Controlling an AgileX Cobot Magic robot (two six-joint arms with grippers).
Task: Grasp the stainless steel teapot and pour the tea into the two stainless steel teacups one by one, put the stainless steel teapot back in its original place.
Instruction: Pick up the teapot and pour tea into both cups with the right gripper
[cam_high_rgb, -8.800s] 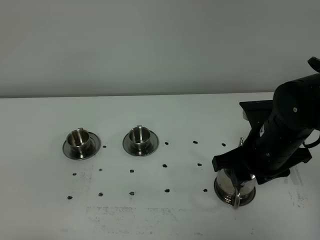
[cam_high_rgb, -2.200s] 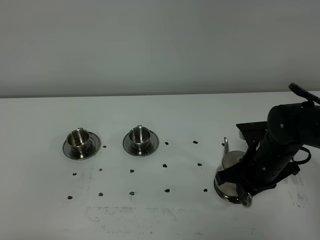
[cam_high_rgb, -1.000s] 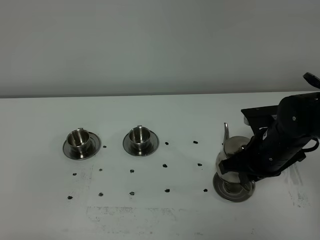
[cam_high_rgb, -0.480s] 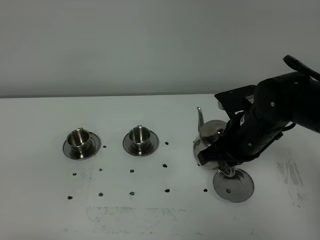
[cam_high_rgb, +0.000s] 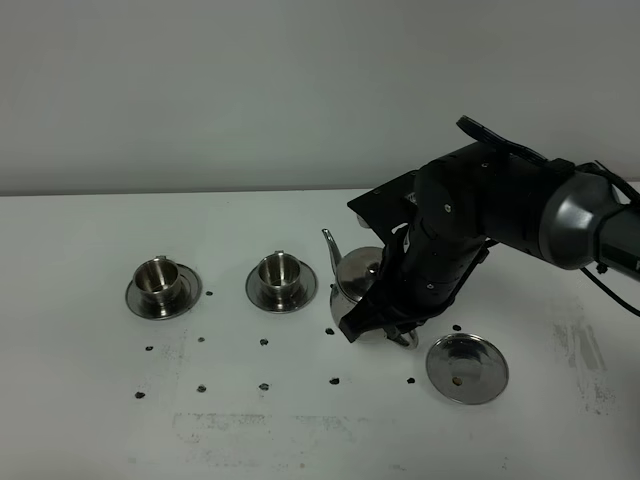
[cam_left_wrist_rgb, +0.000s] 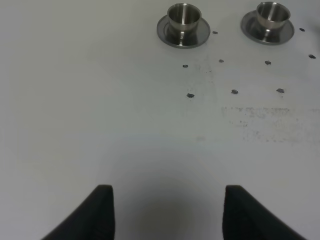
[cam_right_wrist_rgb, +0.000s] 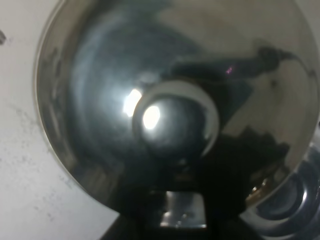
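Observation:
The stainless steel teapot (cam_high_rgb: 356, 283) hangs above the table, its thin spout pointing left toward the cups. My right gripper (cam_high_rgb: 396, 326) is shut on the pot's handle, which the black arm mostly hides. The right wrist view is filled by the teapot's domed lid (cam_right_wrist_rgb: 125, 90) and its knob (cam_right_wrist_rgb: 173, 120). The two stainless steel teacups (cam_high_rgb: 160, 281) (cam_high_rgb: 279, 273) stand on their saucers at the left, also seen as teacups (cam_left_wrist_rgb: 183, 16) (cam_left_wrist_rgb: 272, 13) in the left wrist view. The original place, a round saucer (cam_high_rgb: 467, 368), lies bare. My left gripper (cam_left_wrist_rgb: 167, 205) stands open over bare table.
Small dark marks (cam_high_rgb: 264, 342) dot the white table (cam_high_rgb: 300, 430) in rows between the cups and the saucer. A smudged patch lies near the table's front. A grey wall rises behind the table's far edge.
My right gripper has lifted the teapot off its saucer and carried it left toward the cups. The saucer now lies uncovered. The cups have not moved.

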